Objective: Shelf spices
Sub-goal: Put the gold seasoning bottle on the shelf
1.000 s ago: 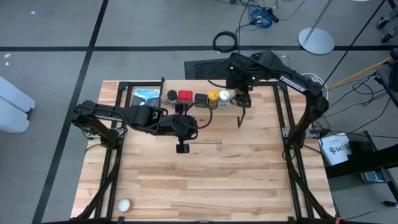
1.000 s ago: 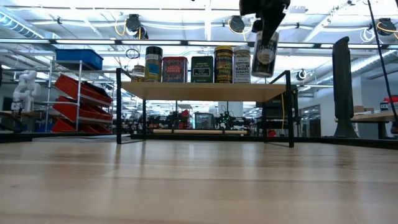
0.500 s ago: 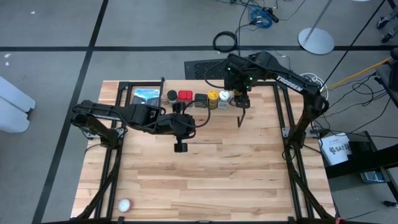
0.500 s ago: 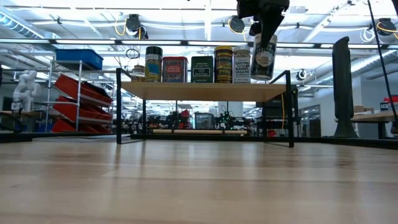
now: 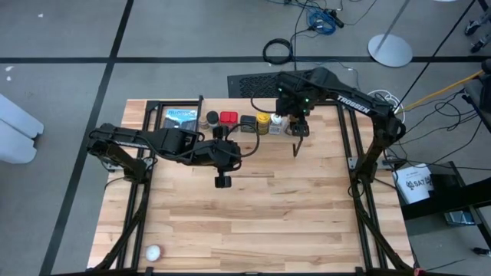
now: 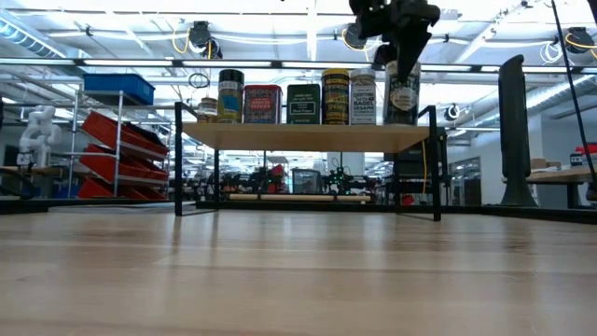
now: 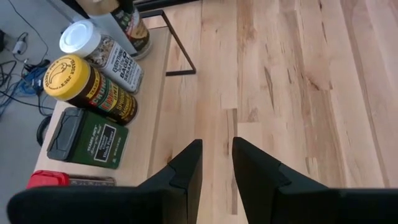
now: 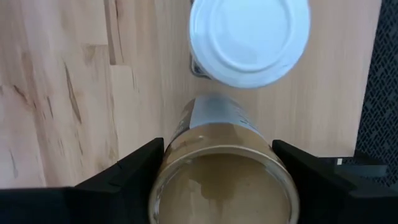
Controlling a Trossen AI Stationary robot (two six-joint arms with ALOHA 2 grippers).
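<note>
On the shelf (image 6: 298,136), a light plank on thin black legs, the spices stand upright in a row: dark-lidded jar (image 6: 229,95), red tin (image 6: 262,104), dark green square tin (image 6: 303,104), yellow-lidded jar (image 6: 335,96), white-lidded jar (image 6: 363,96). At the row's right end my right gripper (image 8: 221,168) is shut on the tan-lidded jar (image 6: 403,93), beside the white-lidded jar (image 8: 249,38). My left gripper (image 7: 216,144) hangs over the table in front of the shelf, slanting down. Its fingers stand a little apart with nothing between them. My right gripper pinches the tan-lidded jar at its top, one finger on each side of the tan lid (image 8: 222,183). The fingers come from above, pointing down. The jar hangs upright with its base (image 6: 403,121) at the level of the shelf's plank. Whether the base rests on the plank, I cannot tell.
A flat blue-and-black package (image 5: 180,119) lies at the shelf's left end. A small white ball (image 5: 153,252) sits near the table's near left corner. Bare wooden tabletop (image 5: 268,215) stretches in front of the shelf. A black post (image 6: 431,159) of the shelf stands right of the held jar.
My right gripper has come down with the tan-lidded jar toward the shelf's right end. The jar hung clear above the plank a second ago. Its base is now at plank level beside the white-lidded jar.
</note>
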